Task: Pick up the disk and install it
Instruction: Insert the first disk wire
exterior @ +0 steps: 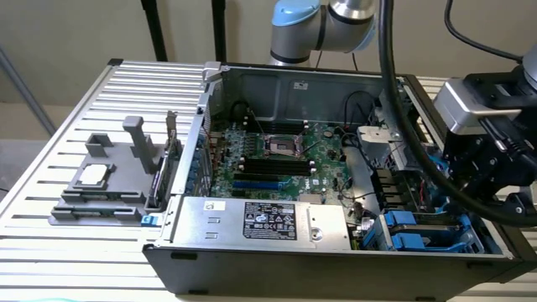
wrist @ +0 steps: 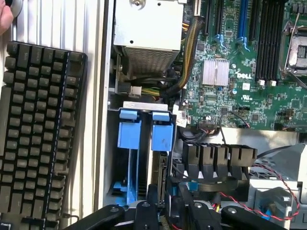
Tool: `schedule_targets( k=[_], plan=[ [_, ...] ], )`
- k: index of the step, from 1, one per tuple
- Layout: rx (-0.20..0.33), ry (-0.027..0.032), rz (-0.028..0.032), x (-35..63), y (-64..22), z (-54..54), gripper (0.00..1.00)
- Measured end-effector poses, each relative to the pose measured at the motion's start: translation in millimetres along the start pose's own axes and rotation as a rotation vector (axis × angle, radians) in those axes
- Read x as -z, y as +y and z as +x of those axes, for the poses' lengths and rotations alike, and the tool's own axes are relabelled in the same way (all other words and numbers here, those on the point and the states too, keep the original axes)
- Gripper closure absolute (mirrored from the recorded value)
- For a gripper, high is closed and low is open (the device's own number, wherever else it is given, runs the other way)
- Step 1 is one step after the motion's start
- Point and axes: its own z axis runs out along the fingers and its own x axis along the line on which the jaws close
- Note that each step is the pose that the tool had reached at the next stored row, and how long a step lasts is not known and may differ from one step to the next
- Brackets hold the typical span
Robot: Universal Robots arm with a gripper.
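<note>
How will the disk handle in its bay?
Likely stiff and dense: the disk looks like a blue-framed metal slab. Standing on edge in the drive bay, it may jam if pushed askew.

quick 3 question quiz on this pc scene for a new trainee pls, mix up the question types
1. Multiple choice: what lies on the table beside the computer case? A a keyboard; B a mouse; C a screwdriver.
2. True or false: the gripper hangs over the keyboard.
3. Count: how many blue disk carriers stand side by side in the wrist view?
Key: 1 A. 2 False, it is inside the computer case, at the blue disk carriers. 3 Two.
</note>
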Motion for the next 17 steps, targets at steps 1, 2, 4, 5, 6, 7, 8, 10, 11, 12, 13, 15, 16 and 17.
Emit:
schedule_targets(
  k=[1, 2, 4, 5, 6, 7, 8, 10, 11, 12, 13, 15, 16, 17],
  plan=[
    [0.0, -0.0054, -0.0002, -0.2, -2.5, 0.9, 0.69],
    [-0.001, -0.0089, -0.0005, -0.2, -5.2, 1.7, 0.69],
    [-0.001, -0.0127, -0.0022, -0.4, -11.0, 4.0, 0.69],
    [-0.001, -0.0132, -0.0035, -0.5, -13.7, 5.2, 0.69],
    [-0.001, -0.0137, -0.0047, -0.6, -15.5, 6.2, 0.69],
    [-0.001, -0.0144, -0.0059, -0.8, -16.4, 6.9, 0.69],
    [0.001, -0.0148, -0.0074, -1.1, -16.8, 7.3, 0.69],
    [0.008, -0.0164, -0.0107, -2.8, -16.9, 7.6, 0.69],
    [0.014, -0.0169, -0.0116, -3.6, -17.0, 7.7, 0.69],
    [0.021, -0.0174, -0.0125, -4.4, -17.2, 7.8, 0.69],
    [0.027, -0.018, -0.0133, -5.5, -17.4, 7.9, 0.69],
    [0.039, -0.0189, -0.0143, -8.3, -18.7, 8.2, 0.69],
    [0.044, -0.0192, -0.0148, -9.8, -19.6, 8.3, 0.69],
    [0.049, -0.0196, -0.0152, -11.1, -20.4, 8.5, 0.69]
  ],
)
